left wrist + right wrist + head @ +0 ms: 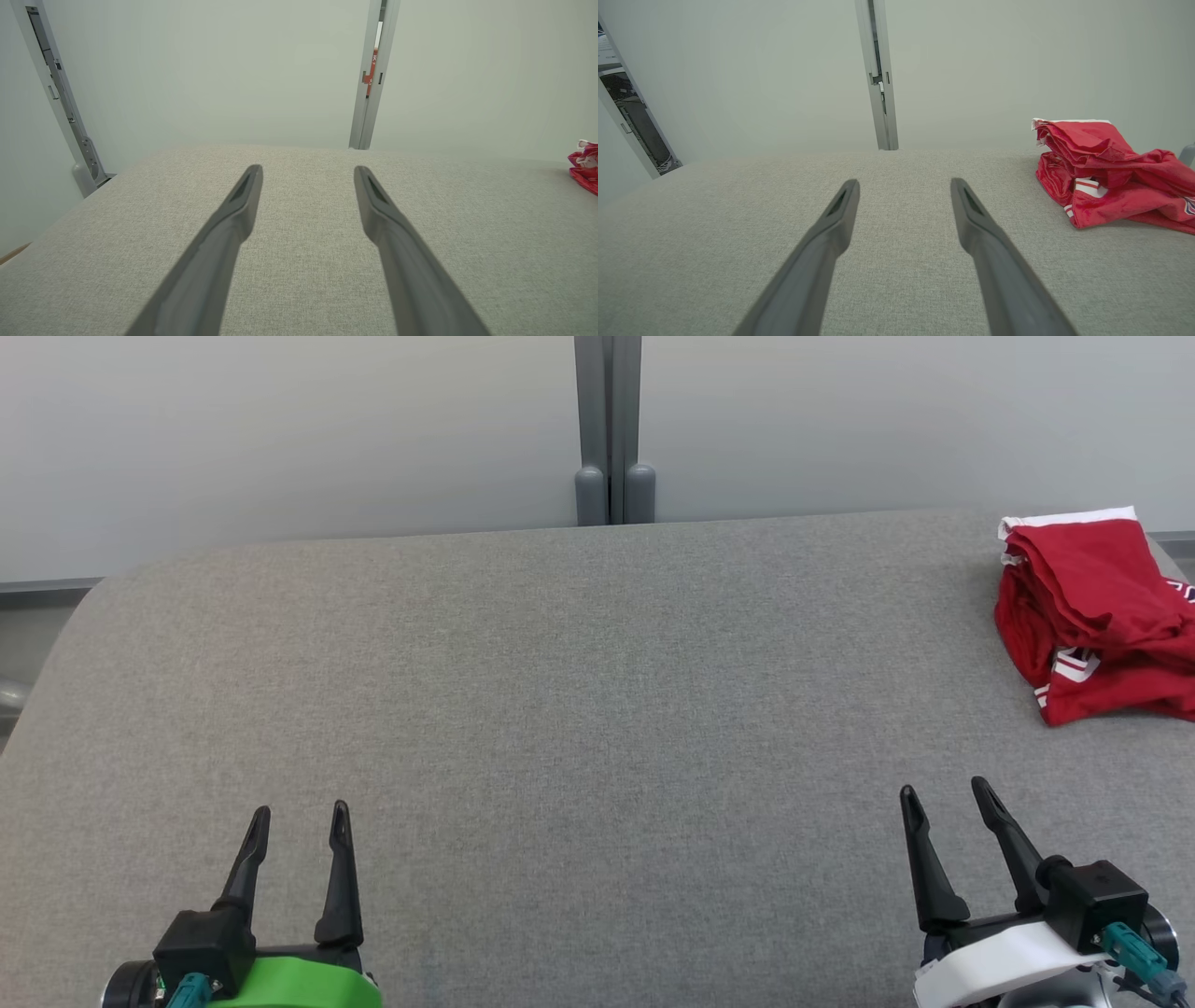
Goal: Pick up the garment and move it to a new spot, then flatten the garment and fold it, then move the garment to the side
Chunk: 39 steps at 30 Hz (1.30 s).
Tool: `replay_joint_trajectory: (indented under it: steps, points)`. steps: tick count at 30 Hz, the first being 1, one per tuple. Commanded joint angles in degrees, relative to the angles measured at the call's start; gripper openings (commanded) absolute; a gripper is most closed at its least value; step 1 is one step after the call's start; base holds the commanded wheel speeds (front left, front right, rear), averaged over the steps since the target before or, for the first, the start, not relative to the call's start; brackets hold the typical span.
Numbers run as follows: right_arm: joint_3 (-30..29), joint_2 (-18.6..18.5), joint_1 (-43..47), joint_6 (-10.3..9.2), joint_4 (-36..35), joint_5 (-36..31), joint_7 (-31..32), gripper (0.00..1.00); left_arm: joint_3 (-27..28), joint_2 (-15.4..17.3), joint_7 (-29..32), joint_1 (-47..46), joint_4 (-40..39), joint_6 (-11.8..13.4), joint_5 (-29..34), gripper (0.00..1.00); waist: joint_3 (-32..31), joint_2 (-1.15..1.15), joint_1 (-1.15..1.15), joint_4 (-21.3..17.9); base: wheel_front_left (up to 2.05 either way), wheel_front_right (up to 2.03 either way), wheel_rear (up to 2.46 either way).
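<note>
Two grippers sat low in the head view, both over a grey cloth-covered bench (597, 709). The left gripper (302, 808) had its two dark fingers (338, 877) spread wide with nothing between them. The right gripper (942, 787) stood just as wide and just as empty. A red garment (1092, 607) with white trim lay loosely folded in a stack ahead of the right gripper and off to its right, well apart from the fingertips. It lay far across to the right of the left gripper. Beyond both grippers a pale wall (280, 429) rose behind the bench, with a grey post (609, 429) roughly midway between them.

From the left wrist, the left gripper (308, 168) pointed along the bench (490, 210), wide open, with bare grey cloth showing between its fingers. The garment (585, 165) was a small red scrap ahead and far to the right of this gripper. The post (371, 93) stood ahead, slightly right of the fingertips.

From the right wrist, the right gripper (905, 180) was also wide open and gripped nothing, above the bench (714, 210). The garment (1106, 186) lay ahead and to its right, clear of the fingers, stacked in loose folds with white stripes on the nearer side. The post (878, 70) stood straight ahead of the gripper.
</note>
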Motion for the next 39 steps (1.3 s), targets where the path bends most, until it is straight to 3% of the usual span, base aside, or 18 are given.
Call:
replay_joint_trajectory:
  steps: [1, 2, 6, 39]
  points:
    - [0.09, -0.03, 0.42, -0.1, 0.09, -0.14, -0.08, 1.0, 0.14, 0.39, -0.15, 0.55, -0.33, 0.32, 0.03, 1.0, 0.07, 0.0, 0.0, 0.01, 0.0, 0.0, 0.0]
    - [0.06, 0.01, 0.0, 0.0, 0.04, 0.01, 0.0, 0.0, 0.01, 0.06, 0.01, 0.01, -0.12, 0.04, -0.01, 0.0, 0.05, 0.0, 0.0, 0.0, 0.0, 0.0, 0.0]
    - [0.19, 0.37, 0.54, 0.01, 2.05, 0.15, 0.02, 0.0, -0.47, -0.53, 0.34, 0.48, 1.96, 0.1, -0.08, 0.0, 0.06, 0.0, 0.0, 0.0, 0.0, 0.0, 0.0]
    - [-1.57, -0.12, -4.26, -0.01, 5.32, 33.47, 6.51, 0.0, 5.76, -2.85, 8.56, -3.33, 3.96, -3.8, -29.09, 0.0, 0.38, 0.0, 0.0, -0.82, 0.0, 0.0, 0.0]
